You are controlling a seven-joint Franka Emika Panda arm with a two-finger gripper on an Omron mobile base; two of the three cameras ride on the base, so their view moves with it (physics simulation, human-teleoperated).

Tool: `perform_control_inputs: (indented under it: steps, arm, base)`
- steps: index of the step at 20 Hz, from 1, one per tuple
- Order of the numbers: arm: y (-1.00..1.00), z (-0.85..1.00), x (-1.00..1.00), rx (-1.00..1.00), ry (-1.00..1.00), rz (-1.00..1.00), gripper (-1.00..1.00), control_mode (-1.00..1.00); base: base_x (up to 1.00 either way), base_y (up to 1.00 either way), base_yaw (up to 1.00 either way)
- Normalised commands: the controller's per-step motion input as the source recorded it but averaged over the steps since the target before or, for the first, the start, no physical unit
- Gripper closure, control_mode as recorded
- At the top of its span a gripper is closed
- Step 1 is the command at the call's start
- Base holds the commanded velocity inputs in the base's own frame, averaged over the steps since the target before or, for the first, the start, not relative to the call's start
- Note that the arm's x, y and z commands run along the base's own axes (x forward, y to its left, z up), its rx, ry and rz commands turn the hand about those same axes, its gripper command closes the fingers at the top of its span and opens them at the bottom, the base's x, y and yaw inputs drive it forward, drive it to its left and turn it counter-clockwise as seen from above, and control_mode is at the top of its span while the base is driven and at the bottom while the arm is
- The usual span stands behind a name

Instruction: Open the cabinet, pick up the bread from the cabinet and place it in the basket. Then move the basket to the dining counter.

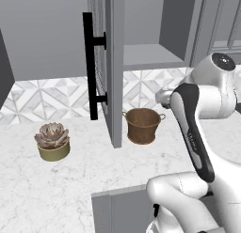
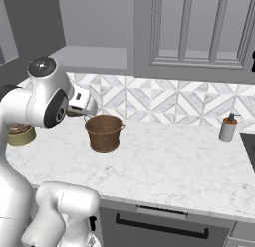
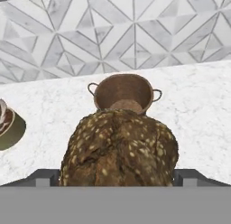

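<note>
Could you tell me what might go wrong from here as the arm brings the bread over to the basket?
1. In the hand view the bread sits between the end effector's widely spread fingers, short of the basket; released now, it would probably land on the counter.
2. The bread looks narrower than the basket's mouth, but it could still catch on the rim.
3. The open cabinet door hangs close beside the basket; a swing could clip it.
</note>
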Motion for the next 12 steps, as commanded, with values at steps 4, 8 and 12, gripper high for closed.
perform_control_inputs:
  steps: [4, 8, 12]
  arm:
    - [0.0, -0.73, 0.43, 0.0, 0.21, 0.0, 1.0, -1.0]
    - [0.02, -0.53, 0.64, 0.0, 0.11, 0.0, 1.0, -1.0]
    - [0.0, -0.4, 0.71, 0.0, 0.02, 0.0, 1.0, -1.0]
  base:
    - [0.0, 0.0, 0.0]
    - [0.0, 0.0, 0.0]
    - [0.0, 0.0, 0.0]
